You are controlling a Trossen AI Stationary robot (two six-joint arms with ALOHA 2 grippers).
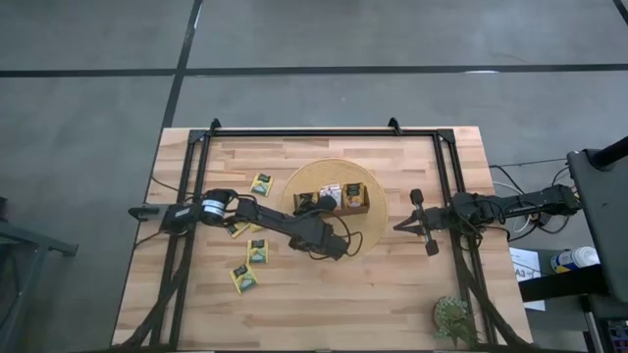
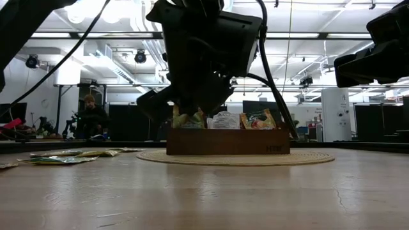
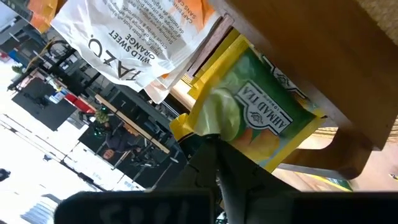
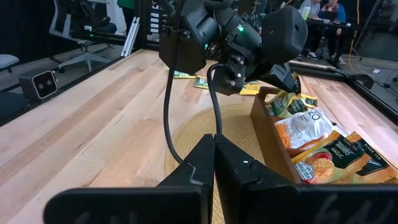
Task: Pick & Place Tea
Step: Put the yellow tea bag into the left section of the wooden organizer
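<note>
Woven mat (image 1: 373, 238) under wooden tray (image 1: 355, 208)

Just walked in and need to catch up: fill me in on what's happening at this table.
The left gripper is shut on a yellow-green tea packet and holds it at the end compartment of the wooden tray, which sits on a round woven mat. The tray already holds a white-and-orange packet and others. Several more yellow-green packets lie loose on the table. The right gripper waits shut, off to the tray's right side.
</note>
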